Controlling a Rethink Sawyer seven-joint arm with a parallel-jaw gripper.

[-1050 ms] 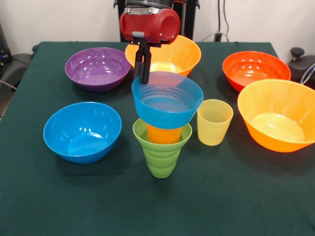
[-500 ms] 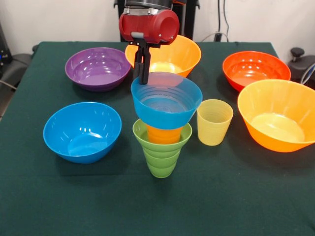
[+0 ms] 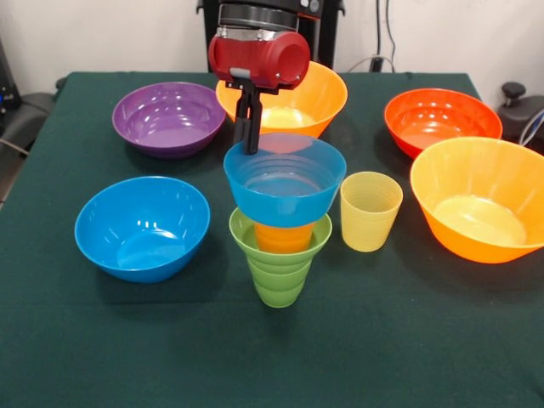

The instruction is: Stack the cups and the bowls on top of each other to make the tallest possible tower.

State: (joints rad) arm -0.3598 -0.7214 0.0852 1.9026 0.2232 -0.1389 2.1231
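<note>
Pinching translucent blue bowl (image 3: 285,187): gripper (image 3: 250,144)

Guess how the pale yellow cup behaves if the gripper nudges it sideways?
The yellow cup looks like thin plastic and empty, so probably light and quick to slide on the green cloth. It stands upright on a base narrower than its rim, so a high push may tip it; on its side it would likely roll.

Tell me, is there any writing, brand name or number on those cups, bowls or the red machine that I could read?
None can be read.
The translucent blue bowl, green cup and pale yellow cup show only moulded ribs, no lettering.
The purple bowl and the other bowls are plain glossy plastic.
The red housing above the pincer carries no legible label.
The green tablecloth is unmarked.
</note>
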